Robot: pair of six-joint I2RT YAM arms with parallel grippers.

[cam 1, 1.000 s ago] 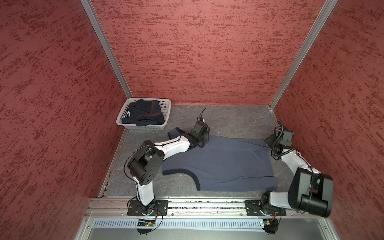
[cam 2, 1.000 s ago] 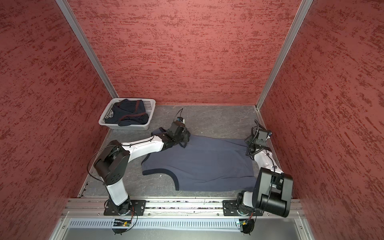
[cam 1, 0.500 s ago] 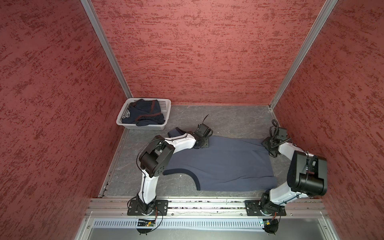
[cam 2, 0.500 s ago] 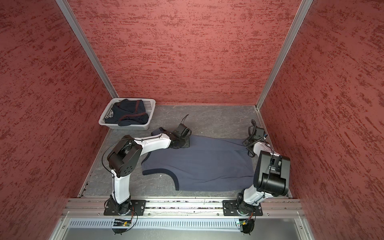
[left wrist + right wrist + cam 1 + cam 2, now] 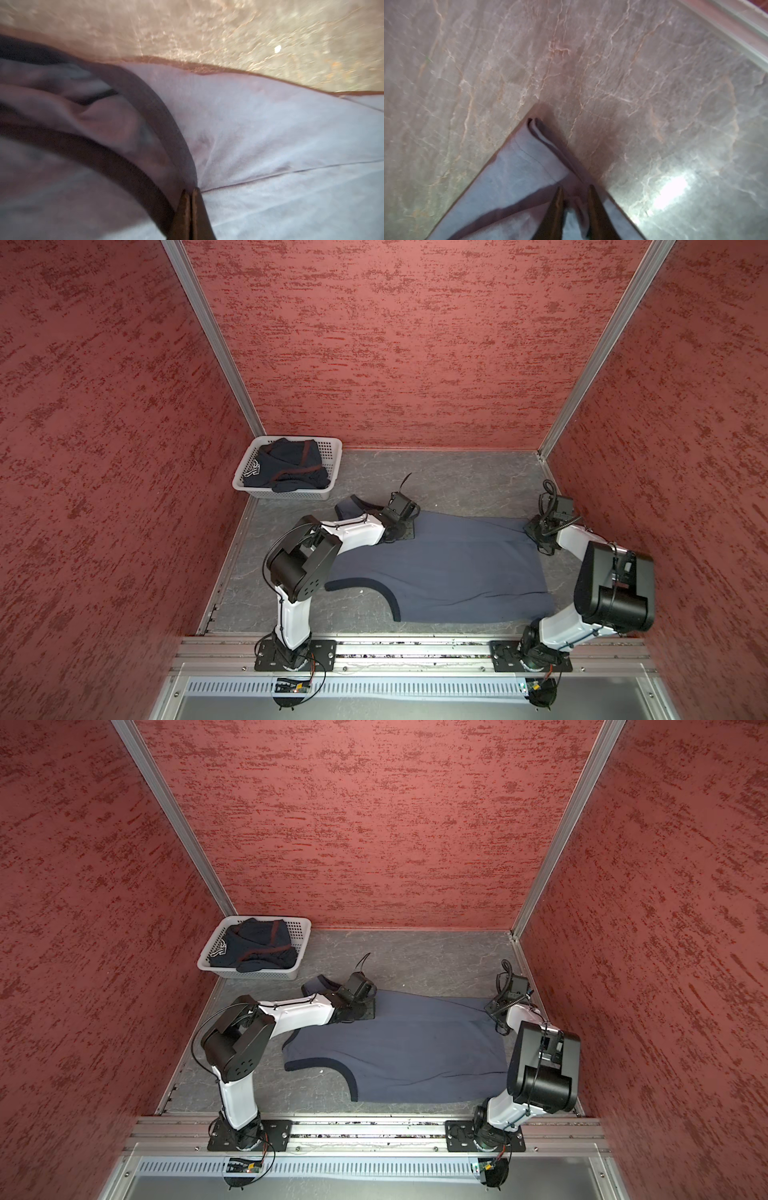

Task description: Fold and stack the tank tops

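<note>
The slate-blue tank top (image 5: 449, 568) (image 5: 415, 1044) lies spread flat on the grey floor, straps toward the left. My left gripper (image 5: 405, 531) (image 5: 368, 1009) is down on its far edge near the armhole. In the left wrist view the left gripper (image 5: 190, 189) is shut, pinching cloth (image 5: 270, 135) beside the dark trim (image 5: 158, 116). My right gripper (image 5: 534, 529) (image 5: 492, 1006) sits at the far right hem corner. In the right wrist view the right gripper (image 5: 575, 188) holds a bunched fold of that corner (image 5: 519, 176). The dark navy tank top (image 5: 286, 466) (image 5: 253, 946) lies crumpled in the basket.
A white perforated basket (image 5: 334, 472) (image 5: 301, 952) stands at the back left corner. Red walls close in the left, back and right. A metal rail (image 5: 395, 649) carrying both arm bases runs along the front edge.
Both grippers have dropped onto the slate-blue top's far edge and closed on the cloth. Both upper arms have swung forward. The cloth itself has not shifted.
</note>
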